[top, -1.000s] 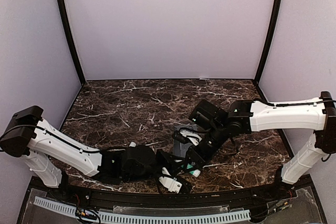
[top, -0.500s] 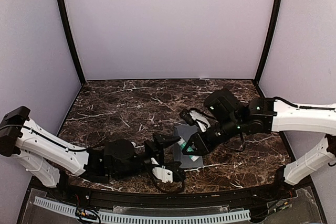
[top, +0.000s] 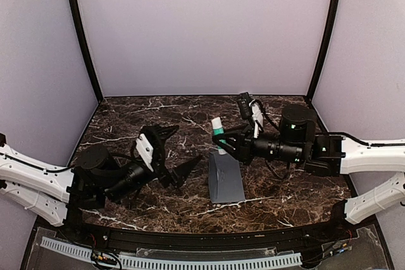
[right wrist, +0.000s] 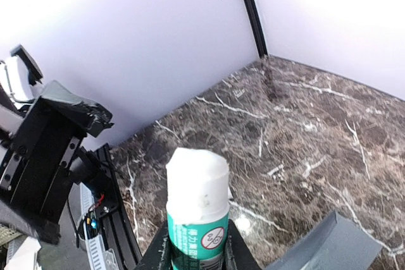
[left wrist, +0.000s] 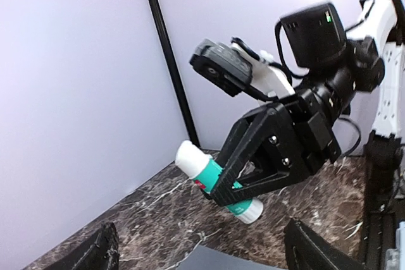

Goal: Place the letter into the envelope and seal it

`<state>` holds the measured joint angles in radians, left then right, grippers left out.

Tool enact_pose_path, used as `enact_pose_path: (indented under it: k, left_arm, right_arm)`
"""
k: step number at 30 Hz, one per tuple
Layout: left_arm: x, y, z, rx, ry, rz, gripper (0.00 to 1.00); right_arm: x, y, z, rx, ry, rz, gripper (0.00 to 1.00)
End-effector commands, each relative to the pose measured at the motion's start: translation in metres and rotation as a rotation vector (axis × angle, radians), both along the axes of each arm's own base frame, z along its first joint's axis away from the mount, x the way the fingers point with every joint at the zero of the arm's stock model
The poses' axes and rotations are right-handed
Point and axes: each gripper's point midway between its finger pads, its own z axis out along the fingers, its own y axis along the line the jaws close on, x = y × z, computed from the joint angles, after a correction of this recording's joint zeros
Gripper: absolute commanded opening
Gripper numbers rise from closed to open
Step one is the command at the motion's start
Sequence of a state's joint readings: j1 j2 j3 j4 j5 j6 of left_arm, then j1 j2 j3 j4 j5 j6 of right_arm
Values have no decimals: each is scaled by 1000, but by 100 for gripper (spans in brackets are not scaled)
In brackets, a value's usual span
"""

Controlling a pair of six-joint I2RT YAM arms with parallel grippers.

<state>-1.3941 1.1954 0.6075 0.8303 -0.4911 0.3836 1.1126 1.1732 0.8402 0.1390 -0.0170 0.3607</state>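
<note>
The dark marble table (top: pixel 126 118) filled the floor of the booth, with pale walls on three sides. The left arm (top: pixel 38 178) reached in low from the left, and the right arm (top: pixel 367 156) stretched in from the right toward the middle.

The envelope (top: pixel 226 181) lay flat on the table, a little right of centre and toward the near edge, its long side running front to back. The right wrist view caught one grey corner of it (right wrist: pixel 329 245), and the left wrist view a sliver at the bottom (left wrist: pixel 221 262). The letter showed in no view. Whether it lay inside the envelope could not be told.

The left gripper (top: pixel 172 153) sat just left of the envelope and apart from it, jaws spread wide with nothing between them. Its fingers (left wrist: pixel 95 254) framed the other arm's tool in its own camera.

The right gripper (top: pixel 228 147) hung over the envelope's far end, jaws pinched narrow on the glue stick (top: pixel 218 129). The stick stood nearly upright, green body clamped and white end sticking out beyond the fingers (right wrist: pixel 197 181). It tilted somewhat in the left wrist view (left wrist: pixel 218 181).
</note>
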Motion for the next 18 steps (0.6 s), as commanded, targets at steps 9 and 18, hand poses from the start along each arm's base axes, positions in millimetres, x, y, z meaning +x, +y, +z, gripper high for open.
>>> enact_pose_path:
  k: [9, 18]
  left_arm:
    - [-51, 22, 3, -265, 388, -576, 76]
    - [-77, 19, 3, -260, 388, -757, 68]
  right_arm:
    - [-67, 23, 100, 466, -320, 326, 0]
    - [-108, 48, 114, 550, -335, 468, 0]
